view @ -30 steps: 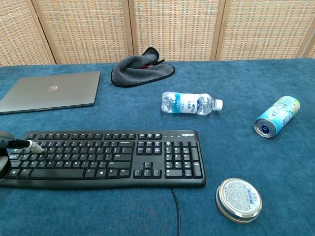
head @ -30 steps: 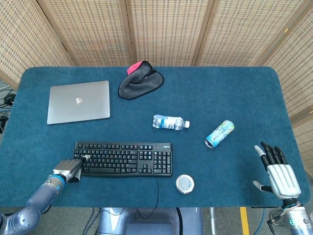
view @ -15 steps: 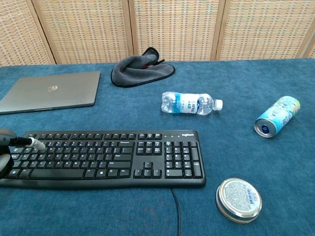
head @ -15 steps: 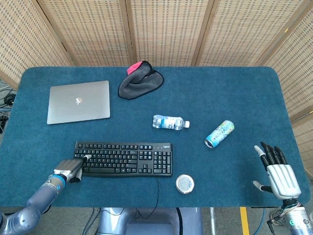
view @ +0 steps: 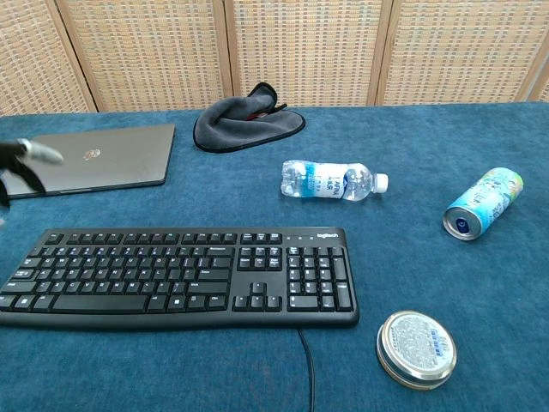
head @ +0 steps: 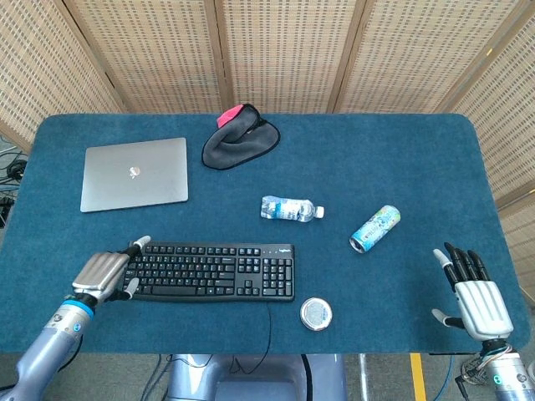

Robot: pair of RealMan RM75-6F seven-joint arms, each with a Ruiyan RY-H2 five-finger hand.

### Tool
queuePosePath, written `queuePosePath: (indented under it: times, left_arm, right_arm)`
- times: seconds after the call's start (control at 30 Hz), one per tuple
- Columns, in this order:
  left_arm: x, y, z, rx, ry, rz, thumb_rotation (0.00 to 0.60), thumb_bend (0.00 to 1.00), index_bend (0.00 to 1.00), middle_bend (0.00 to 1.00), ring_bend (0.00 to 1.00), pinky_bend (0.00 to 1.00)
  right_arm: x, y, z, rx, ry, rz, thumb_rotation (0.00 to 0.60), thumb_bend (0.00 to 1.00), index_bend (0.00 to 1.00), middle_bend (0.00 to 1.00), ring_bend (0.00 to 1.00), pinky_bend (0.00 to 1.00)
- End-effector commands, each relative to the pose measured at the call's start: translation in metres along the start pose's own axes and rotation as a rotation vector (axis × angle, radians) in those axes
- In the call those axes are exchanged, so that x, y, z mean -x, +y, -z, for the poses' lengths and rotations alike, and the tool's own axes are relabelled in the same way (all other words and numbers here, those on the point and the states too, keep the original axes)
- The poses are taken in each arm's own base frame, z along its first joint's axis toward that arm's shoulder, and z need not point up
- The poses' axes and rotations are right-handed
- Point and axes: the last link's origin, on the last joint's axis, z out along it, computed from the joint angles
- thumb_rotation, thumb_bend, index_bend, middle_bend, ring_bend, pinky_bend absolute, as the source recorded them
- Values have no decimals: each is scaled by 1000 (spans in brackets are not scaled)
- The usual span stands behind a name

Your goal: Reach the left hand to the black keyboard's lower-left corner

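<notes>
1. I see the black keyboard [head: 211,271] flat on the blue surface [head: 393,159], near the front edge, left of centre; cable runs off the front edge.
2. My left hand [head: 104,274] is just beside the kbd's left end, knuckles up, fingers apart and holding nothing; fingertips [head: 134,248] reach over the upper-left corner; in chest view only fingertips [view: 34,154] show at the left edge, raised above the surface, so not touching the kbd.
3. Right hand [head: 472,292] is held above the front-right corner of the surface, fingers spread, empty; well apart from the kbd.
4. Round tin [head: 316,313] just right of the kbd's front-right corner; water bottle [head: 290,209] lying on its side behind the kbd; can [head: 374,229] on its side further right.
5. Closed laptop [head: 135,174] behind the kbd, left side; grey cloth [head: 239,139] w/ pink bit at the back.
</notes>
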Motion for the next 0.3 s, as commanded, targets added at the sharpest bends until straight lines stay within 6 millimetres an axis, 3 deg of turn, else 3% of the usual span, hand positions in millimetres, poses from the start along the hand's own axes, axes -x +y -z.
queuePosePath:
  times: [0.03,0.13,0.3]
  left_arm:
    - [17,-27,22,2,266,82,600,241,0,0,0,18]
    - [35,-42,25,-6,379,46,600,42,0,0,0,0]
    - [57,-58,25,-43,502,-35,600,0,0,0,0,0]
  right_arm:
    - [1,0,-1,2,-1,5,600,19,0,0,0,0]
    - [2,-1,-1,3,-3,10,600,19,0,0,0,0]
    - [3,-1,-4,6,0,21,600,17,0,0,0,0]
